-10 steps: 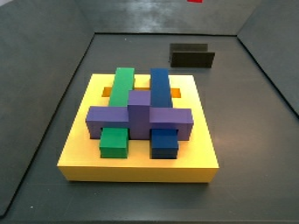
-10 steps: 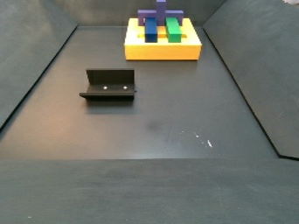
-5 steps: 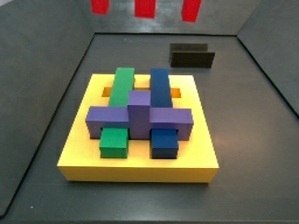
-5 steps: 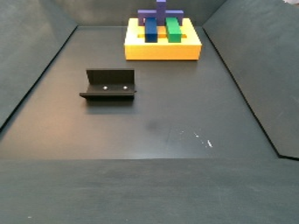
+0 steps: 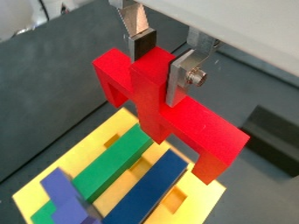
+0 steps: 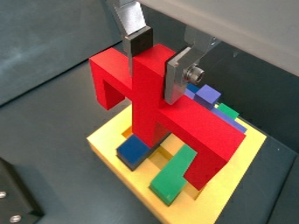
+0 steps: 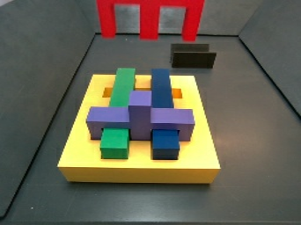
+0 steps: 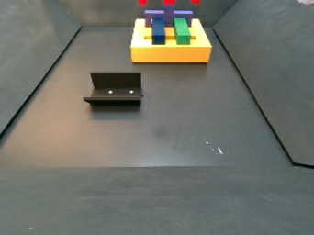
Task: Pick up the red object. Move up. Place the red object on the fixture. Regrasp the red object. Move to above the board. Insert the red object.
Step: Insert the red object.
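Clamped between the silver fingers of the gripper: the red object, held by its central stem with legs pointing down, hanging directly below the hand and above the board. Far off to the side of the hand in a side view, the empty fixture. Under the legs, orange slots showing beside the green bar and blue bar. Best done slowly: square the crossbar across the bars, centre each leg over its slot, then straight down without tilt; judged as the insertion step, nearly begun.
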Available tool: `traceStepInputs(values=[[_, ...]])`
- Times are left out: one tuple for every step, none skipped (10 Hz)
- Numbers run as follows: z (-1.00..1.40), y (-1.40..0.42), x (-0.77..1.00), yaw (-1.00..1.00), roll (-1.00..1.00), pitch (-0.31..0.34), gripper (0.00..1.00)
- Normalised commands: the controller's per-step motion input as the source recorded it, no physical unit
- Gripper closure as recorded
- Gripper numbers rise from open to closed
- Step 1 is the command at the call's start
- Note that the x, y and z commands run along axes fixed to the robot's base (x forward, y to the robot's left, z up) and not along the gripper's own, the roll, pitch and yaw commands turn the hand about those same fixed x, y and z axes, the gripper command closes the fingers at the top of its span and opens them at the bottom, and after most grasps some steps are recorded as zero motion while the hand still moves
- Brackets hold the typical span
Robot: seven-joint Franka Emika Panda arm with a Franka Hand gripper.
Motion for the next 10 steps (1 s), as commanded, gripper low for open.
traceStepInputs(values=[[-0.69, -0.32, -0.05, 0.26, -0.06, -0.176, 1.00], [-0.70, -0.16, 0.00, 0.23, -0.04, -0.189, 1.00], [-0.65, -0.16, 0.00, 0.15, 0.06, -0.207, 1.00], [-0.54, -0.08, 0.00, 0.08, 0.17, -0.097, 1.00], [-0.36, -0.10, 0.00, 0.09, 0.21, -0.024, 1.00], [-0.23, -0.03, 0.04, 0.03, 0.22, 0.000, 1.00], [-0.24, -0.03, 0.02, 0.00, 0.21, 0.000, 1.00], [-0.26, 0.00, 0.00, 0.00, 0.19, 0.000, 1.00], [-0.23, 0.00, -0.05, 0.00, 0.17, 0.000, 1.00], [0.00, 0.00, -0.03, 0.00, 0.01, 0.000, 1.00]])
